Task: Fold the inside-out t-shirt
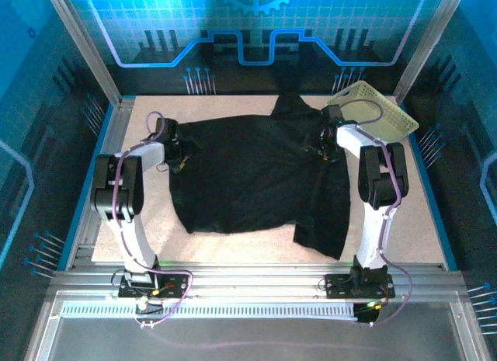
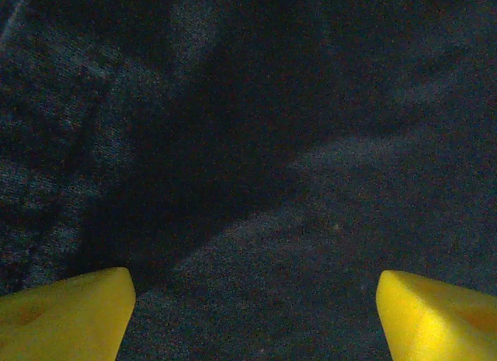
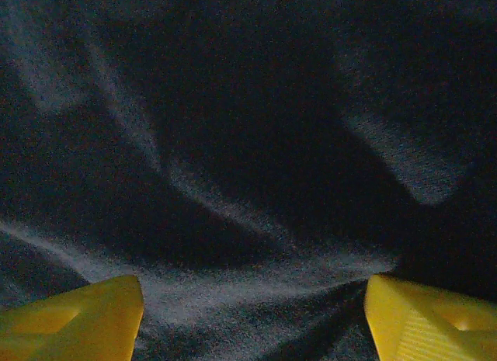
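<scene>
"Two units to log," says the inspector. "Left first."

"Left gripper [image 2: 252, 318]: jaws spread wide, nothing clamped. Its yellow fingertips [image 2: 66, 307] sit at the two lower corners of the wrist view. Black fabric of the inside-out t-shirt [image 1: 256, 178] lies across the gap between them. Whether the tips touch the cloth cannot be told. From above, this gripper is at the shirt's left edge, with its arm reaching in from the left side of the table [image 1: 147, 221]."

"Right unit?"

"Right gripper [image 3: 252, 318]: same condition — fingers apart, gripping nothing. Creased dark fabric runs beneath and between them. In the overhead view it is over the far right part of the shirt."

"Location of the garment?"

"Spread on the table, mid-surface, between the two arms. It is not flat: one lobe points toward the far edge near the centre, and another trails toward the near edge at the lower right. The left and lower outlines are uneven."

"Anything adjacent?"

"A pale yellow-green lattice basket [image 1: 377, 112] in the far right corner — just beside the shirt's far right edge and near the right gripper. Contact between basket and cloth cannot be confirmed."
</scene>
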Controlling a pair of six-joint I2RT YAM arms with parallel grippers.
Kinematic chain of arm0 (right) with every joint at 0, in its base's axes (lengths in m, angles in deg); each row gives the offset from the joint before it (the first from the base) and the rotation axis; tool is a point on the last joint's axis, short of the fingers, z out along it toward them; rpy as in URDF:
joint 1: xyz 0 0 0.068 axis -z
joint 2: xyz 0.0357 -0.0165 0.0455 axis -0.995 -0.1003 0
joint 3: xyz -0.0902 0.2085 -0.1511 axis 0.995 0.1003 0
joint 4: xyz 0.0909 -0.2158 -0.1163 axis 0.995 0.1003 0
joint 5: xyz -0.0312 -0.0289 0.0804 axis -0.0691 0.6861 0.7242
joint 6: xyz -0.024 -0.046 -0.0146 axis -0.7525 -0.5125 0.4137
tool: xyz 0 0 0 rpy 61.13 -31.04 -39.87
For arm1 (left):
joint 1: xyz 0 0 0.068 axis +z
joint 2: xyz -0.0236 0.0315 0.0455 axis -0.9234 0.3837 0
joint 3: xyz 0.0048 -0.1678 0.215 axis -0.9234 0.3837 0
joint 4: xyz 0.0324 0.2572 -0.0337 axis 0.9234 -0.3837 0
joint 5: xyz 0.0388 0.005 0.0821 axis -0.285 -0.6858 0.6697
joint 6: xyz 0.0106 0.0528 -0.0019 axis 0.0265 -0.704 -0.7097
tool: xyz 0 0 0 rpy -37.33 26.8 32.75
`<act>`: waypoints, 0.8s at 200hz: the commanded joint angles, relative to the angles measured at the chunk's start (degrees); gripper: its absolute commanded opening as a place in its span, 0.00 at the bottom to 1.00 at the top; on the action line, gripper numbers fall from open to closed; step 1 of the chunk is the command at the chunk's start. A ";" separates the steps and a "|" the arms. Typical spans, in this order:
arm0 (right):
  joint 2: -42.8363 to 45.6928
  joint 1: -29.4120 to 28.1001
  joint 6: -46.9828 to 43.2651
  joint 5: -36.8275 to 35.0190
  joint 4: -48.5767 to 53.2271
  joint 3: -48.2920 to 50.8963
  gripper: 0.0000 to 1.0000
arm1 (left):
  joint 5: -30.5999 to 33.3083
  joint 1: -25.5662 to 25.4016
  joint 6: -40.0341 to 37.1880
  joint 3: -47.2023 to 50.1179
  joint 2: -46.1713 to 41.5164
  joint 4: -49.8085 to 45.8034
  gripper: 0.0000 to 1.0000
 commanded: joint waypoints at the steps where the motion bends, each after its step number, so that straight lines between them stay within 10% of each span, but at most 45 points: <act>1: -4.25 2.35 0.02 0.27 1.07 -5.57 0.77 | -1.84 0.38 0.36 -4.80 4.79 -0.96 0.84; 50: 0.06 2.88 -4.55 0.38 6.16 -12.95 0.78 | 1.06 0.31 -3.87 -11.92 -0.27 -10.24 0.88; 160: 44.96 -10.42 -5.44 -2.44 4.15 31.22 0.80 | 14.80 -12.44 2.82 33.49 -56.51 -18.04 0.91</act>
